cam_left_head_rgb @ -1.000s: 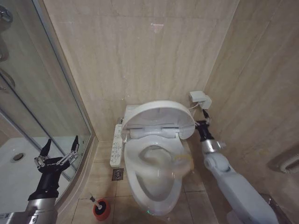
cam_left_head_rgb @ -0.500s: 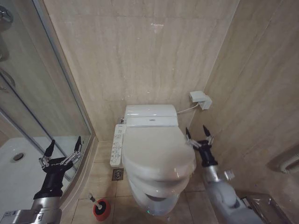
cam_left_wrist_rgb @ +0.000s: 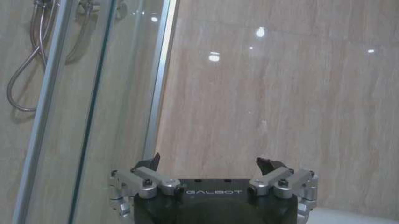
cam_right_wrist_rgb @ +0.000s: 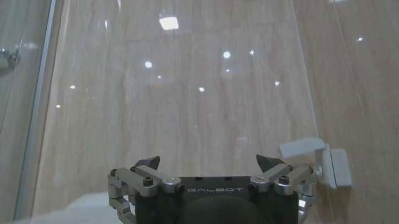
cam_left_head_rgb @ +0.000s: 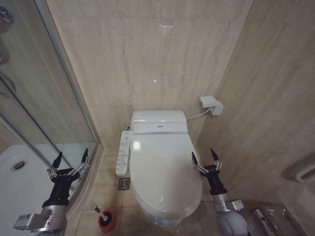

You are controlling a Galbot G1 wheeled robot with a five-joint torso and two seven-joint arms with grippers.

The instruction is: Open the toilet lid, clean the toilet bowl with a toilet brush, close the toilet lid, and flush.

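Since a second ago the toilet lid (cam_left_head_rgb: pixel 165 169) has gone from raised against the tank to lying flat over the toilet bowl (cam_left_head_rgb: pixel 162 220), and the right gripper (cam_left_head_rgb: pixel 206 162) has pulled back from the tank corner to hang just off the lid's right edge, not touching it. The left gripper (cam_left_head_rgb: pixel 69 164) is hovering by the glass shower door (cam_left_head_rgb: pixel 44 98), a little lower than before.

Both grippers are pointing fingers upward, jaws standing wide apart and holding nothing; the wrist views are showing the same, left (cam_left_wrist_rgb: pixel 212 165) and right (cam_right_wrist_rgb: pixel 212 163). Judgement: the arms are standing clear because the lid no longer needs support.

Lid is lying with its long axis running from the tank toward the robot, rounded front end nearest. The toilet brush (cam_left_head_rgb: pixel 101 211) is sitting in its red holder (cam_left_head_rgb: pixel 107 221) on the floor left of the bowl, handle tilting toward the shower. The side button panel (cam_left_head_rgb: pixel 122 155) is lying along the lid's left edge. Flush appears not yet done.
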